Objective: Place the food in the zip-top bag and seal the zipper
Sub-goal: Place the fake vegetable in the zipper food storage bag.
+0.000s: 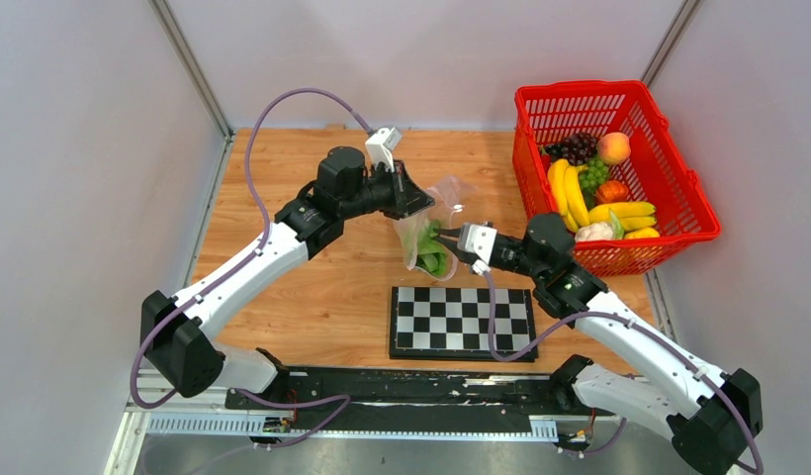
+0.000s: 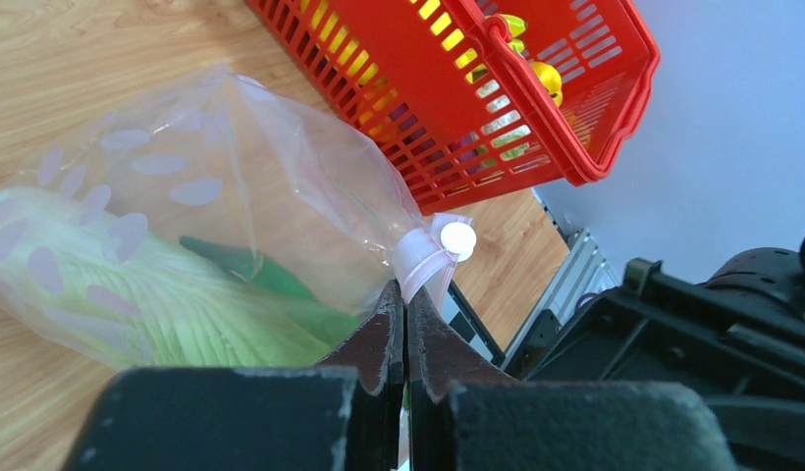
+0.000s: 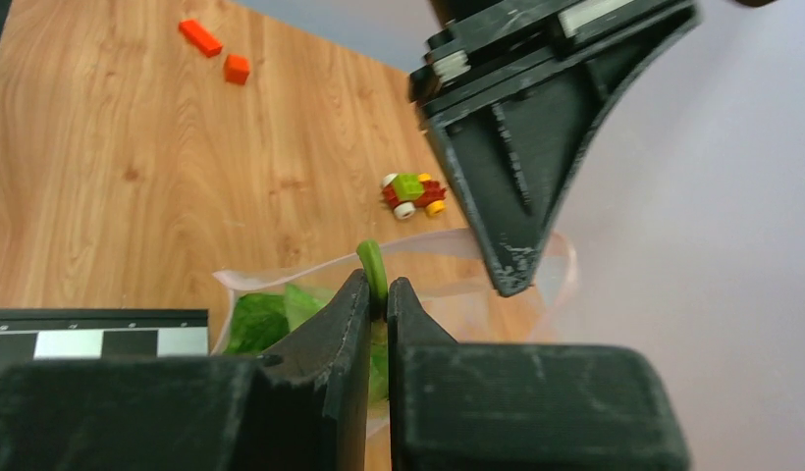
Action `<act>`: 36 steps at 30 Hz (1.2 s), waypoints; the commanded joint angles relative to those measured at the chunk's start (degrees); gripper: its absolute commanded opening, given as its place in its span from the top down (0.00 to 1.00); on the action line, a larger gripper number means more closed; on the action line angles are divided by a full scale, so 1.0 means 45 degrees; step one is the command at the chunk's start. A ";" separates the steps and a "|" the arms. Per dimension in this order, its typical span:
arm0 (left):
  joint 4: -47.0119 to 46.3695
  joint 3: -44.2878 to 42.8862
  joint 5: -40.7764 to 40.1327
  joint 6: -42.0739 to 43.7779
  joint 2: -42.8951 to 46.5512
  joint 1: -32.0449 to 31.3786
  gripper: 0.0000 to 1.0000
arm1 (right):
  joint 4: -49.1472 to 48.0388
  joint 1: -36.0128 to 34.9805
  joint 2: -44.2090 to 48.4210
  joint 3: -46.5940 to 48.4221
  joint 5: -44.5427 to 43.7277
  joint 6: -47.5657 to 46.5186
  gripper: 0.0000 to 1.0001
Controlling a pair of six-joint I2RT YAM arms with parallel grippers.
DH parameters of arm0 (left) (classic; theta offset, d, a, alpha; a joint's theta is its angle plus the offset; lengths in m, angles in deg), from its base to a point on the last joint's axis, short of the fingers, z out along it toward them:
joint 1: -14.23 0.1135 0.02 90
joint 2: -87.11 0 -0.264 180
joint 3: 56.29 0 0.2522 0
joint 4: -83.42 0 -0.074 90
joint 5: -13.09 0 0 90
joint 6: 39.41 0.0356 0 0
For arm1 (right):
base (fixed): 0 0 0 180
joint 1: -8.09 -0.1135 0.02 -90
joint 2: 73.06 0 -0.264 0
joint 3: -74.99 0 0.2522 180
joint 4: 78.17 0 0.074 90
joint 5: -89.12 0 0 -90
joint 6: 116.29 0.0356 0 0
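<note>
Over mid-tabletop, left hand: fingers pressed together, pinching the pink zipper at one corner of the zip-top bag.
Right hand: fingers nipped tight on the long green pod; the pod's tip stands up between the fingertips, at the bag's open mouth.
Bag contents: lettuce, pale green, seen through the dotted plastic.
Bag position: between the two hands, just beyond the chessboard; cannot tell whether its bottom touches the wood.
Red basket: far right corner, toy fruit heaped inside.
Toy-brick figure: on the wood beyond the bag; two orange bricks farther off.
</note>
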 commanded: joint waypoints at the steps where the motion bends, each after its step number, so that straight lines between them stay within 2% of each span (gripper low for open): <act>1: -0.0741 -0.0619 0.0212 -0.0210 0.0408 -0.0048 1.00 | 0.0779 -0.0218 -0.0191 0.0488 0.0076 -0.0836 0.92; 5: -0.0749 -0.0518 0.0096 -0.0203 0.0481 -0.0029 1.00 | 0.1115 -0.0210 -0.0675 0.0882 -0.0154 -0.0736 0.80; 9: -0.0693 -0.0427 0.0017 -0.0147 0.0620 -0.0040 1.00 | 0.1272 -0.0211 -0.1277 0.1151 -0.1157 -0.0897 0.83; 16: -0.0693 -0.0379 -0.0022 -0.0103 0.0663 -0.0023 1.00 | 0.1430 -0.0344 -0.2329 0.1469 -0.1296 -0.1404 0.91; 21: -0.0824 -0.0302 0.0064 -0.0190 0.0665 -0.0017 1.00 | 0.1043 -0.0674 -0.3177 0.1796 -0.2161 -0.1734 0.87; 25: -0.0703 -0.0230 -0.0083 -0.0094 0.0807 -0.0014 1.00 | 0.1780 -0.0812 -0.3278 0.2696 -0.3098 -0.0980 0.72; 27: -0.0363 -0.0213 -0.0507 0.0160 0.0882 -0.0020 1.00 | 0.2924 -0.0833 -0.2580 0.3625 -0.2799 0.0256 0.59; 29: -0.0082 -0.0192 -0.0880 0.0392 0.0927 0.0026 1.00 | 0.3190 -0.0841 -0.1678 0.3939 -0.2511 0.1107 0.38; 30: -0.0078 -0.0108 -0.0986 0.0410 0.0960 0.0054 1.00 | 0.3189 -0.0834 -0.1258 0.3835 -0.2281 0.1218 0.32; 33: -0.0124 -0.0014 -0.1052 0.0430 0.0956 0.0127 1.00 | 0.3847 -0.0819 -0.0356 0.3743 -0.1869 0.1266 0.31; 36: -0.0120 0.0054 -0.1045 0.0437 0.0862 0.0148 1.00 | 0.4110 -0.0814 0.0356 0.3751 -0.2324 0.1695 0.33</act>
